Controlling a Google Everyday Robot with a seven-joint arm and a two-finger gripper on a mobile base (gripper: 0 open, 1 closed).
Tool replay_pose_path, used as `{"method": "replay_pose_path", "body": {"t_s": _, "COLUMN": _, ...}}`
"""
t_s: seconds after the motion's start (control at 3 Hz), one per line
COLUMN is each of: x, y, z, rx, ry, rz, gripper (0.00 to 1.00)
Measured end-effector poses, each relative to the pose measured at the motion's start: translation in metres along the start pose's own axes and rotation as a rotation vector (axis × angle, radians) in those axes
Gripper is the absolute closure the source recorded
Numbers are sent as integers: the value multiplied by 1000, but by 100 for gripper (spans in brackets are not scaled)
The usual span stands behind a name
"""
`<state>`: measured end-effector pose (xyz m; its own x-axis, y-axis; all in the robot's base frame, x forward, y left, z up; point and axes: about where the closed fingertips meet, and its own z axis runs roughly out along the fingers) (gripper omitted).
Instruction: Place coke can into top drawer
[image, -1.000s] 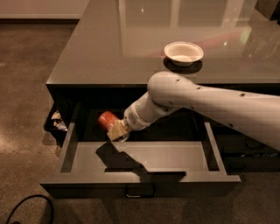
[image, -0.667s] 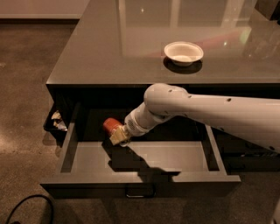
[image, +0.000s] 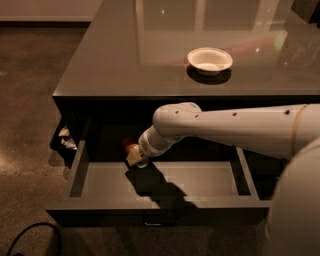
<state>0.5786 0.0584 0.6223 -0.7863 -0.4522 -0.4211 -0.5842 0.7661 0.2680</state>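
The top drawer (image: 200, 182) stands pulled open under the table (image: 125, 60). In its left half, near the back, the coke can (image: 130, 145) rests on the grey floor, the hand (image: 136, 159) opening around it. Further right, a white bowl (image: 210, 60) sits on top. What remains, I judge, is to finish releasing the can and withdraw.

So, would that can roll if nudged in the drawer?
Probably: the can is round, being let go by the pincer at the back of the drawer. Likely light, since that pinch alone carried it. The drawer walls would stop it.
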Motion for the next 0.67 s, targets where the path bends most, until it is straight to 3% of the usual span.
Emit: {"method": "replay_pose_path", "body": {"t_s": 0.67, "x": 3, "y": -8, "z": 15, "rx": 24, "ry": 19, "rz": 16, "gripper": 11}}
